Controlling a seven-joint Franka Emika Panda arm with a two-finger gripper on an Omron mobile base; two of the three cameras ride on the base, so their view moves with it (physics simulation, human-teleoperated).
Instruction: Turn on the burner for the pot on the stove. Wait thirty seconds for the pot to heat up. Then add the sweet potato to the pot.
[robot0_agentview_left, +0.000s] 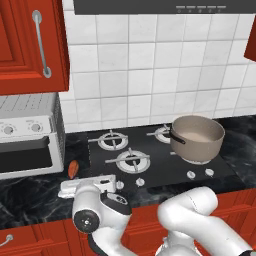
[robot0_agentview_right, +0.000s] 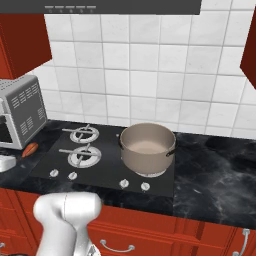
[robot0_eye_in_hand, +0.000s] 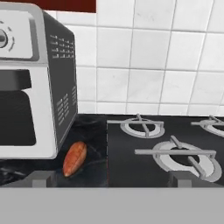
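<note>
The taupe-brown pot stands on the front right burner of the black stove; its pale inside holds nothing. The orange-brown sweet potato lies on the dark counter between the stove's left edge and the toaster oven. My gripper hovers low over the counter's front edge, just before the sweet potato and a little to its right. It is open, its fingertips spread wide with nothing between them.
A white toaster oven stands close on the left of the sweet potato. Small silver knobs line the stove's front. Red cabinets hang above, and a tiled wall runs behind.
</note>
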